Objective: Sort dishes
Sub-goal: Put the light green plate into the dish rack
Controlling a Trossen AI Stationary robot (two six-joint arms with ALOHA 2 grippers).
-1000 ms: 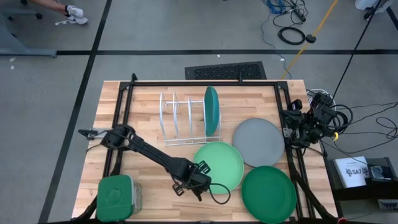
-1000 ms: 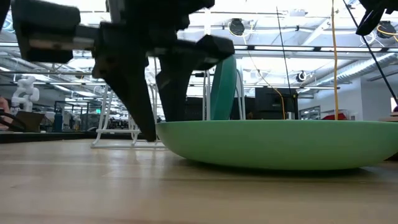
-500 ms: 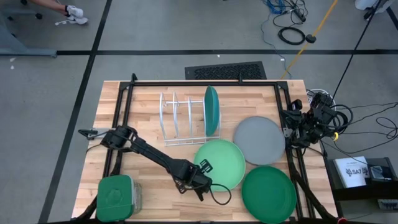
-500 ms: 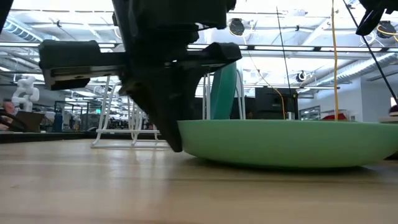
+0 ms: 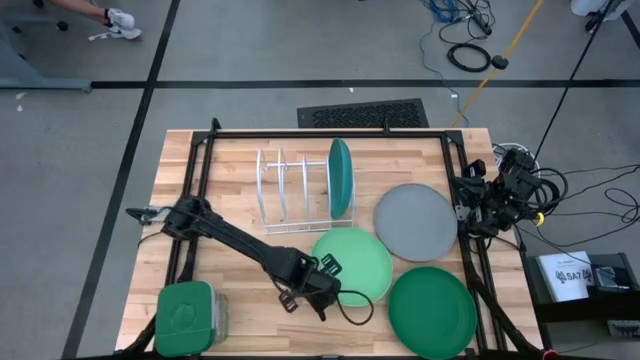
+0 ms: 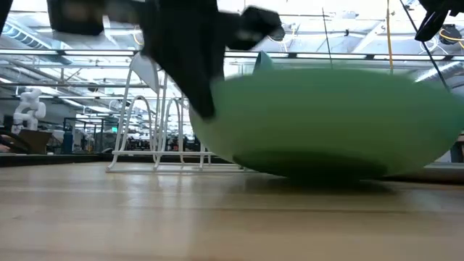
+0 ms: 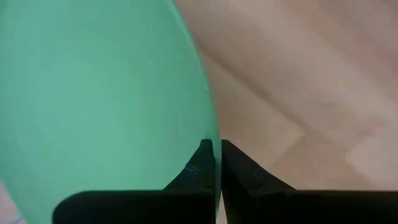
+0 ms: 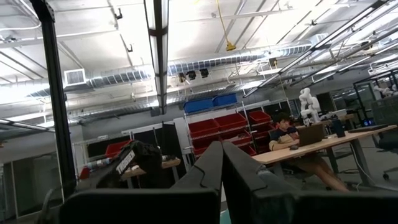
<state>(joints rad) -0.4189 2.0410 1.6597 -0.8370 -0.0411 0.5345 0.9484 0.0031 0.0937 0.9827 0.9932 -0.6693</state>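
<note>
A light mint green plate (image 5: 355, 262) is near the table's middle, tipped up, with my left gripper (image 5: 327, 287) shut on its near-left rim. A teal plate (image 5: 341, 178) stands on edge in the white wire rack (image 5: 285, 192). A grey plate (image 5: 415, 223) lies flat to the right of the rack. A dark green plate (image 5: 432, 311) lies flat by the near right corner. My right gripper (image 8: 221, 149) waits shut at the table's right edge, pointing up into the room. My left gripper pinches the mint plate's rim (image 7: 212, 121) at its near-left side, one finger (image 7: 196, 168) on the plate's upper face and one beneath. The fingers come slanting from the table's near left. The held side is raised; the plate's underside (image 6: 319, 172) is still on the table.
A green square lidded container (image 5: 187, 318) sits at the near left corner. A black frame (image 5: 330, 134) runs along the table's far edge and down both sides. Bare wood lies between the container and the mint plate.
My left gripper has shut on the mint plate's near-left rim and risen. That side of the plate has lifted off the table and the plate has tipped, showing its underside in the low view, while its lower part stays on the wood.
</note>
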